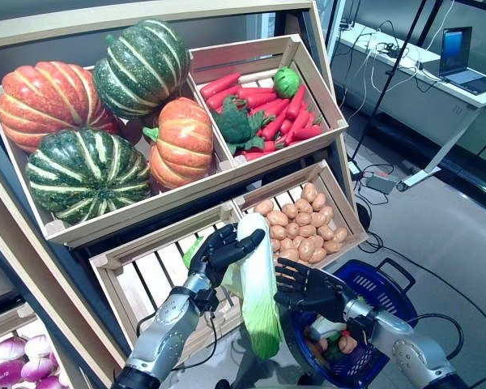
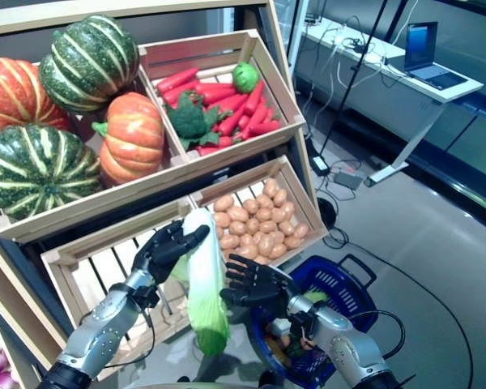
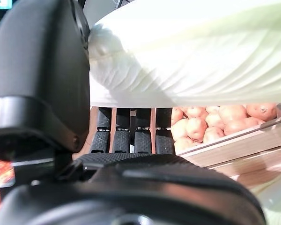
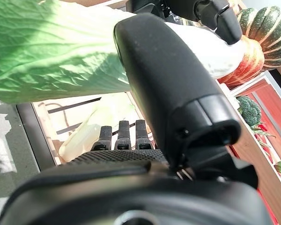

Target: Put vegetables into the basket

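Note:
A long napa cabbage (image 1: 257, 284), white at the top and green at the bottom, hangs upright in front of the lower crates. My left hand (image 1: 219, 253) is shut on its white upper end, thumb and fingers pinching it (image 3: 192, 51). My right hand (image 1: 312, 288) reaches in from the right with straight, spread fingers against the cabbage's middle; its thumb lies over the leaves (image 4: 51, 56). The blue basket (image 1: 393, 296) stands on the floor below and right of the cabbage, under my right arm, with a few vegetables in it.
The slanted wooden shelf holds crates of pumpkins (image 1: 105, 121), red carrots with broccoli (image 1: 263, 105) and potatoes (image 1: 304, 223). The slatted lower left crate (image 1: 146, 279) holds another cabbage (image 4: 84, 136). Purple onions (image 1: 16, 356) lie at lower left. A desk with a laptop (image 1: 462, 69) stands back right.

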Robot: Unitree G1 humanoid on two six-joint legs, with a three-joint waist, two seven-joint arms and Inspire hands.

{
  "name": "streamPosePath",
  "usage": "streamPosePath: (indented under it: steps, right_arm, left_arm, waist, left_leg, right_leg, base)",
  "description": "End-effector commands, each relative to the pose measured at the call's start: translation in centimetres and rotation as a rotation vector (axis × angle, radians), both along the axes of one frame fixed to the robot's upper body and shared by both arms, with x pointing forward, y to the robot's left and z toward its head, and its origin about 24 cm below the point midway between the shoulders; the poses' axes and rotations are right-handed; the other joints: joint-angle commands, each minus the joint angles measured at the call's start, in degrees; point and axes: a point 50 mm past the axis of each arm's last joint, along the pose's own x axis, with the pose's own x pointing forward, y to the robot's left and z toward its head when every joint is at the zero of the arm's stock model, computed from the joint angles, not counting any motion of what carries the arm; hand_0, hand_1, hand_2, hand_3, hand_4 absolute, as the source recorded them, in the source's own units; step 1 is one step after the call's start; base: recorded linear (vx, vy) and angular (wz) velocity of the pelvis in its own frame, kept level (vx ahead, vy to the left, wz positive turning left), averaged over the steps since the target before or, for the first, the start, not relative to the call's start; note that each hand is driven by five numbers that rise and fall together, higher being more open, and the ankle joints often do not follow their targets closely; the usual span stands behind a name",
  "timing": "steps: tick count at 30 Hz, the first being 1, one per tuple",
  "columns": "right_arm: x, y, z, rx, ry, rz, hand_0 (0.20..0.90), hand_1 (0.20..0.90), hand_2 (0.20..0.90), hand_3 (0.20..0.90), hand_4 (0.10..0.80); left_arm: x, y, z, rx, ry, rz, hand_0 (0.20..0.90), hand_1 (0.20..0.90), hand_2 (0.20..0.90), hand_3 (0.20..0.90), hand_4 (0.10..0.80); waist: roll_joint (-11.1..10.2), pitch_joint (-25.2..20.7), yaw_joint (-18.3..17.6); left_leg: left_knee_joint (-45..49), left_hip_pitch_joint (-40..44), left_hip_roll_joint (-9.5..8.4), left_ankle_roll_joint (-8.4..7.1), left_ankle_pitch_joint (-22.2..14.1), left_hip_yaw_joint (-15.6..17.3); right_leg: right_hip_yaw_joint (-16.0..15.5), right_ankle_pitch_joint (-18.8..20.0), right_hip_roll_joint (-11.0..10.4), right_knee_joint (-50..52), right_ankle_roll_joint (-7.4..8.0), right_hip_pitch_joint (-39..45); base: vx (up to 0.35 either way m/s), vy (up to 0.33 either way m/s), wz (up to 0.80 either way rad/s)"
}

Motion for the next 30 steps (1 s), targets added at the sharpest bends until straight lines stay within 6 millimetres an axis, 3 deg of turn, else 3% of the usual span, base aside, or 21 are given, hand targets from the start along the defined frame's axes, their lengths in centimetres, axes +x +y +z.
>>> streamPosePath:
  steps: [1,12,18,30]
  right_arm:
    - [2.1,0.8,2.3,-0.013,-0.123,0.006,0.9,0.9,0.9,0.9,0.8]
    - [1.6,1.9,1.2,0.039,-0.022,-0.047,0.9,0.9,0.9,0.9,0.8]
    - [0.8,3.8,1.8,0.227,0.017,0.147,0.9,0.9,0.9,0.9,0.8]
    - [0.0,2.5,2.6,0.316,0.026,0.343,0.9,0.9,0.9,0.9,0.8]
  left_arm:
    - [3.1,-1.8,7.3,-0.034,-0.377,-0.074,0.3,0.3,0.3,0.3,0.4]
    - [3.2,-2.4,7.9,-0.039,-0.391,-0.072,0.3,0.3,0.3,0.3,0.4]
    - [3.2,-2.8,7.5,-0.052,-0.374,-0.123,0.3,0.3,0.3,0.3,0.4]
    - [2.8,-3.2,7.4,-0.083,-0.373,-0.234,0.3,0.3,0.3,0.3,0.4]
  waist:
    - [-1.0,-2.9,0.2]
    - [-0.8,-2.6,-0.1]
    - [-1.0,-2.6,0.3]
    - [-1.3,-2.8,0.5]
  left_leg:
    - [-0.2,-2.5,-0.94,1.25,2.7,-0.5]
    - [-0.2,-2.4,-0.87,1.36,2.7,-0.6]
    - [-0.2,-2.4,-0.93,1.39,2.6,-0.6]
    - [0.0,-2.7,-1.03,1.2,2.6,-0.7]
  right_leg:
    - [0.9,3.4,-1.5,0.5,-0.75,0.8]
    - [1.3,3.4,-1.4,0.4,-0.86,0.8]
    - [1.1,3.2,-1.4,0.5,-0.88,0.9]
    - [0.9,3.2,-1.3,0.6,-0.65,0.8]
  base:
    - [0.0,0.0,0.0]
    - [0.0,0.0,0.0]
    - [0.0,0.0,0.0]
    - [0.0,0.0,0.0]
